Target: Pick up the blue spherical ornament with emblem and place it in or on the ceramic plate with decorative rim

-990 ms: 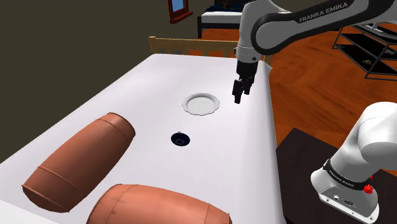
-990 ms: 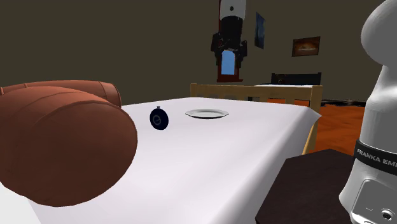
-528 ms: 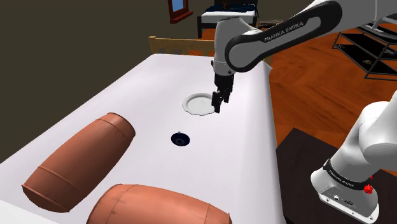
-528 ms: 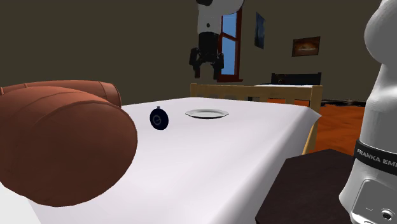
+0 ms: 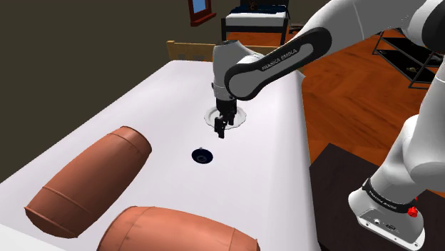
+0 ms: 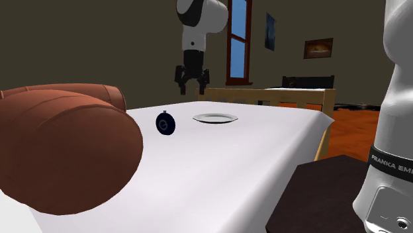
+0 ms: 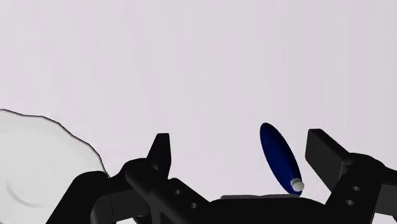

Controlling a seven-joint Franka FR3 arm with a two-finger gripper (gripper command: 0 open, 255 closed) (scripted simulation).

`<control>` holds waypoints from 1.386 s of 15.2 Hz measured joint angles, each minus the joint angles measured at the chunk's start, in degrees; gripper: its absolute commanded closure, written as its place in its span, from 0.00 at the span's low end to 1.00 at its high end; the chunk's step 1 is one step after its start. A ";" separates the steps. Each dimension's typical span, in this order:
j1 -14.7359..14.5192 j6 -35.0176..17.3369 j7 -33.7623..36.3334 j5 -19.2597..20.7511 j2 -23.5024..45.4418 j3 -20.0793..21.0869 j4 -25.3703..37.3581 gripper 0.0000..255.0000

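Jaws apart, pointing down, well above ornament and plate.

- The white arm is covering the white scallop-rimmed plate's middle.
- The bottom edge is cutting off the nearer brown barrel.
- The dark blue round ornament's emblem is showing too small.

The white arm rises from its base at the shoulder view's lower right, arches high and bends back down, so that the wrist points straight down close to the plate. The black pincer hangs upright in the air just past the plate's rim, on the side toward the shoulder view's lower left and clear of it. Its two fingers stand well apart and clasp nothing.
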State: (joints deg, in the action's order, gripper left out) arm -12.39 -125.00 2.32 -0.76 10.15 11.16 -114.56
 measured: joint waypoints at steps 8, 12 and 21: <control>-5.25 -0.57 2.54 5.79 16.42 1.05 16.52 0.00; -7.41 -0.27 2.91 7.68 22.65 0.97 23.24 0.00; -7.87 -4.14 3.25 8.52 26.15 0.48 22.88 0.00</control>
State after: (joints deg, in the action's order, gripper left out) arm -20.25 -129.13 5.57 7.76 36.30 11.64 -91.69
